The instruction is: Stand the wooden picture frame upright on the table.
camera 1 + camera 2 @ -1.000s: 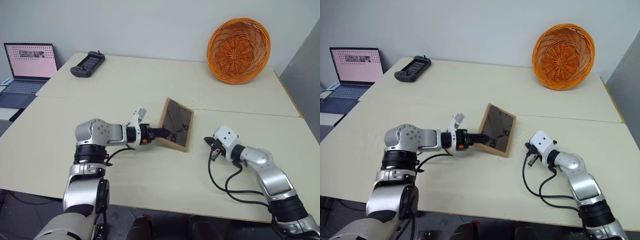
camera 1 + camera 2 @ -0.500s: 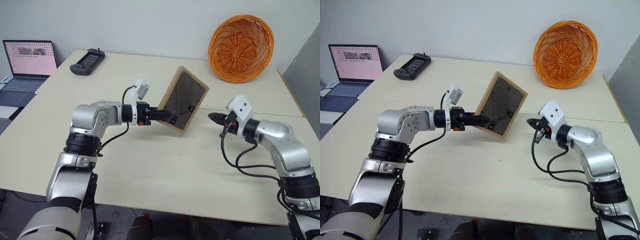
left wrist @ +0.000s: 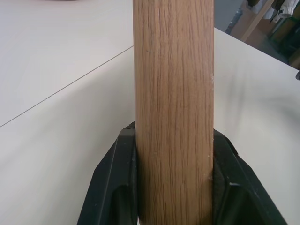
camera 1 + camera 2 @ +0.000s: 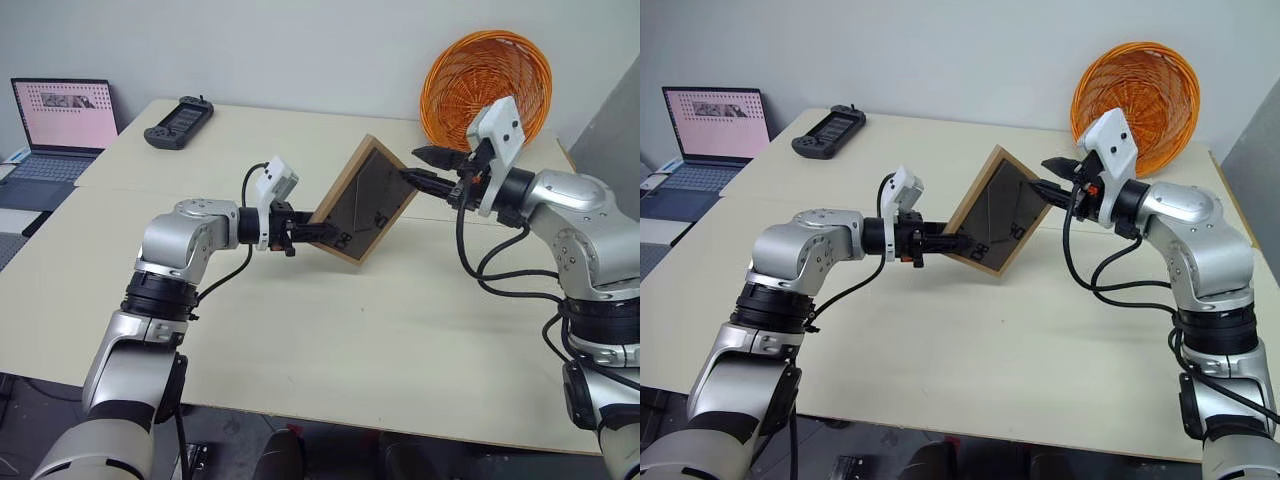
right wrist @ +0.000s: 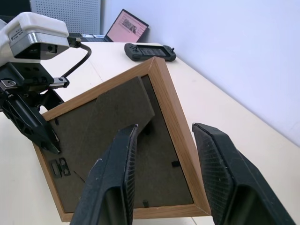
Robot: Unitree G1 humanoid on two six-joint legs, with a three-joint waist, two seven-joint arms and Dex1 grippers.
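The left gripper (image 4: 303, 232) holds the wooden picture frame (image 4: 362, 199) in the air above the cream worktop (image 4: 330, 330), fingers clamped on its lower edge. The frame tilts, dark back facing the right gripper (image 5: 164, 154), whose fingers stand apart, straddling the frame's far wooden edge. An orange basket (image 4: 487, 75) leans behind.

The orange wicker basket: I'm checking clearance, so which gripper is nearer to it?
Right. The right gripper is raised just in front of the orange wicker basket, fingers open astride the wooden picture frame edge. The left gripper holds the frame's opposite edge, farther away.
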